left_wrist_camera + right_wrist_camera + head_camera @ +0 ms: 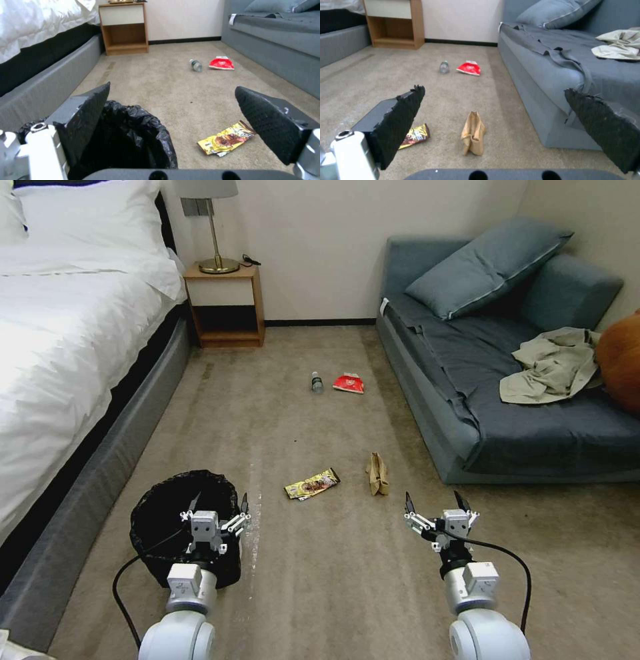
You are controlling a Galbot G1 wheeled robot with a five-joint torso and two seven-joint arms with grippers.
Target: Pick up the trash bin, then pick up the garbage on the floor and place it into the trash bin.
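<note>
The trash bin [183, 527], lined with a black bag, stands on the beige carpet [267, 420] close beside the grey bed base [100, 473], at the robot's near left. The left tool [218, 509] hangs over the bin's right rim, its fingers [93, 110] spread wide, one above the bin's opening and the other over bare carpet; it holds nothing.

The garbage lies scattered on the carpet. The snack wrapper [312, 483] lies flat just to the right of the bin. The paper bag [377, 474] stands crumpled beside it, near the sofa's front edge. Farther off, toward the back wall, the clear bottle [317, 382] lies on its side with the red packet [349, 383] just beside it.

The right tool [433, 507] hovers above the carpet on the robot's right, short of the paper bag, fingers [400, 117] spread and empty.

Room: a white-sheeted bed [60, 320] on the left, a wooden nightstand [225, 303] with a brass lamp [215, 227] against the back wall, and a blue-grey sofa [507, 400] on the right. The sofa carries a cushion [487, 263] and a beige garment [553, 365].
</note>
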